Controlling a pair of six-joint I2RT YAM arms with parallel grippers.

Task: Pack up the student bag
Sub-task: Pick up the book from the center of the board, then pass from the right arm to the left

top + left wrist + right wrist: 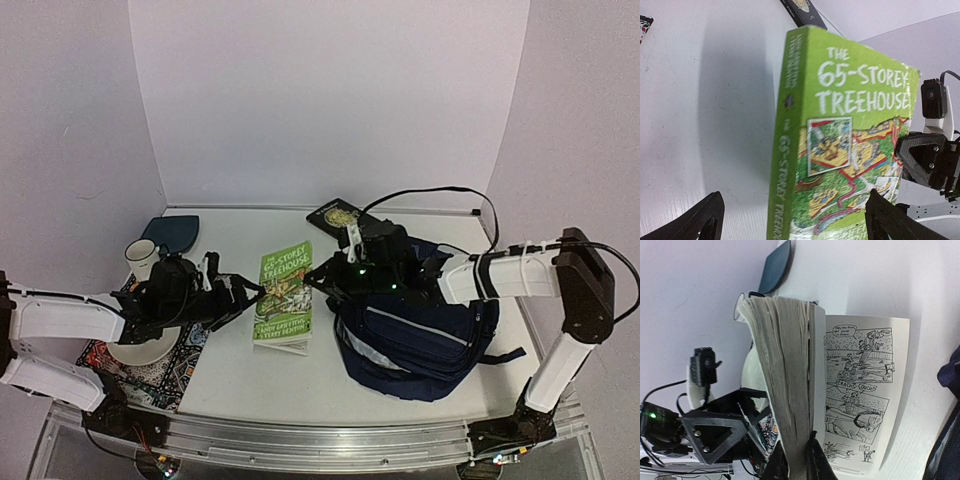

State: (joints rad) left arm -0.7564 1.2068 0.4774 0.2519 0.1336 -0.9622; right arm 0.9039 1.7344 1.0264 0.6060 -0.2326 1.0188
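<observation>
1. the green paperback book [285, 296] is clamped at its right edge by the right gripper [797, 467], which is closed on the thick page block. the bottom leaf lies flat and should be gathered in before lifting.
2. the left gripper [795, 210] is spread wide and holds nothing, with the spine between its fingers.
3. the navy-blue striped fabric backpack [420, 335] sits just right of the book. whether its mouth is open cannot be told.
4. bare worktop [330, 385] is left nearside, while the white plate [140, 350] crowds the left.

Soft, even light — the green book [840, 125] blurs toward 6 o'clock, casting a grey shadow at 9 o'clock.
</observation>
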